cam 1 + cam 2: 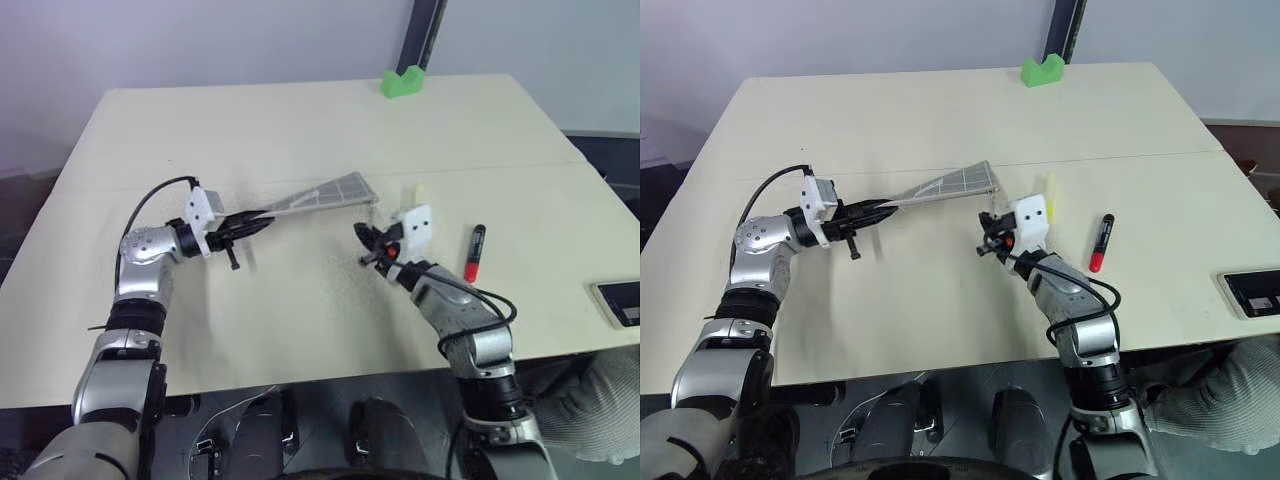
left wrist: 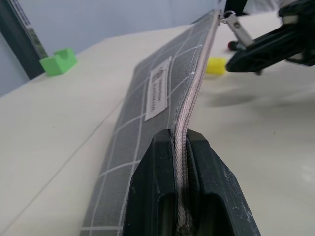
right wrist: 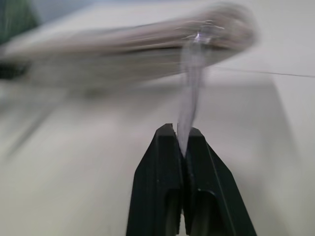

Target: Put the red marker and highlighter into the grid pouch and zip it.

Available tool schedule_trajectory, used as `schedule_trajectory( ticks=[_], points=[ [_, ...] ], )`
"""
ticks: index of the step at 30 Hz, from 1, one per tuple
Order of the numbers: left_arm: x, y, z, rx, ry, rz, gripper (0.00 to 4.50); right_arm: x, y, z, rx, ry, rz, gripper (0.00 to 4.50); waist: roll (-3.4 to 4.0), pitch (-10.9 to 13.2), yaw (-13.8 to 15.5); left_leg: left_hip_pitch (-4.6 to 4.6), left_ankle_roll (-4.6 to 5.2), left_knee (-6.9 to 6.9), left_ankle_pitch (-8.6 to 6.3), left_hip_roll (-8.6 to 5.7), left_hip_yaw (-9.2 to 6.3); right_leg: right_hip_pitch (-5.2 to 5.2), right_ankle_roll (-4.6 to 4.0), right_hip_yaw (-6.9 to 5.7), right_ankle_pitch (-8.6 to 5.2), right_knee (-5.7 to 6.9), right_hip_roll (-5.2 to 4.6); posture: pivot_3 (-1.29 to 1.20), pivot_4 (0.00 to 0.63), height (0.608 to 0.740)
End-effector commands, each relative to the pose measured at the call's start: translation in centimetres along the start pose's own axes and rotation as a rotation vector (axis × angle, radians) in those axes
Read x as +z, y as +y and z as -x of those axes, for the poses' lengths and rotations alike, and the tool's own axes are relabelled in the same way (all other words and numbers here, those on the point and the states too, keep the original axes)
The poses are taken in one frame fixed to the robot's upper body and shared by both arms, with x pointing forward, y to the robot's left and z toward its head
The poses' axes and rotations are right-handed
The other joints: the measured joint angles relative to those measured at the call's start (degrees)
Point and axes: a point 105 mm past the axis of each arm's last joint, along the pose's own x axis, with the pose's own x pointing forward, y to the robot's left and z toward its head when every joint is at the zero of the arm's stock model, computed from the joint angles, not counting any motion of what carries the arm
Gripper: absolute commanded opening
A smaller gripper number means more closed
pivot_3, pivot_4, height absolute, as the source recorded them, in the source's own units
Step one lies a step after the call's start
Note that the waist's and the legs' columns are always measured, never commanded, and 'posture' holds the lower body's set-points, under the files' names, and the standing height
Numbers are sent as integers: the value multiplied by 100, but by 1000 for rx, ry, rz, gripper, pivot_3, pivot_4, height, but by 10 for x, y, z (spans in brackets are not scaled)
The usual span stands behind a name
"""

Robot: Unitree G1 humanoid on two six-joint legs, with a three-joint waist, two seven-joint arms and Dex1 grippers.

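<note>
The grid pouch (image 1: 325, 192) is held edge-up and slightly off the table, zipper on top. My left gripper (image 1: 262, 222) is shut on its near-left end, clamping the zipper edge (image 2: 183, 123). My right gripper (image 1: 362, 232) is at the pouch's other end. It is shut on the zipper pull tab (image 3: 189, 88), which runs down between its fingertips. The highlighter (image 1: 411, 195) lies on the table just behind the right gripper. The red marker (image 1: 475, 252) lies on the table to the right of that arm. Neither pen is touched.
A green block (image 1: 402, 82) stands at the table's far edge beside a dark post (image 1: 425, 35). A flat black device (image 1: 620, 300) lies at the right edge. A person's sleeve (image 1: 600, 410) shows at the lower right.
</note>
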Motion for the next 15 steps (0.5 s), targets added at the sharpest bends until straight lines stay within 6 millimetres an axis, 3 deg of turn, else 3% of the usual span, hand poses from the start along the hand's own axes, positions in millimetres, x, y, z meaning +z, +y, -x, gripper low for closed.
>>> schedule_trajectory(
  ticks=[1,8,15],
  points=[
    [5,-16,-14,-63,4,-117,0,15,6,-7,7,15,191,66,0,0,-3,0,0,0,0,0,0,0,0,0,0,0,-1,0,150,740],
    [4,-31,-38,-62,25,-196,0,13,31,-27,114,62,450,66,0,0,-1,-2,-1,-2,0,2,1,-5,-1,0,0,0,0,0,150,740],
    [8,-32,-46,-27,2,-202,0,11,65,-37,271,39,531,66,0,0,-3,-3,0,-2,1,1,4,-4,1,0,0,0,1,0,150,740]
  ],
)
